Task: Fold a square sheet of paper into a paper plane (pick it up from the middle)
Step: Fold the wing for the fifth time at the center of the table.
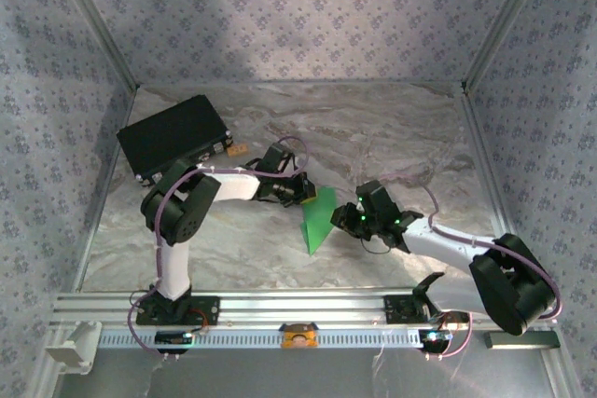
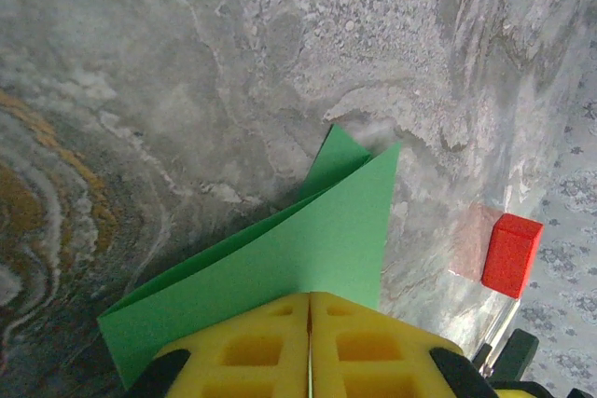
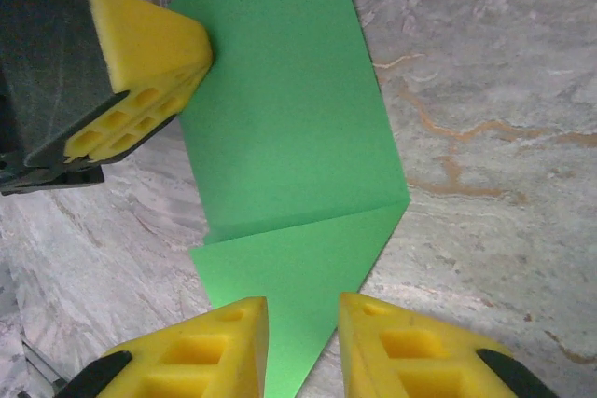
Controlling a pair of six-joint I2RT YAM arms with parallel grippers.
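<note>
The green sheet of paper point(image 1: 316, 221) lies mid-table, folded into a long shape with a point toward the near edge. My left gripper point(image 1: 303, 195) is at its far end, and in the left wrist view that gripper point(image 2: 310, 297) is shut on the paper's point(image 2: 308, 240) edge, with a thin green line between the pads. My right gripper point(image 3: 303, 314) stands open over the pointed end of the paper point(image 3: 289, 137), one finger on each side. The left gripper's yellow fingers point(image 3: 140, 53) meet the paper's edge in the right wrist view. From above, the right gripper point(image 1: 347, 216) sits just right of the paper.
A black rectangular case point(image 1: 173, 137) lies at the back left. A small red block point(image 2: 510, 253) sits on the table beside it, near the wall. Patterned walls enclose the marble table point(image 1: 401, 137), and an aluminium rail point(image 1: 298, 309) runs along the near edge.
</note>
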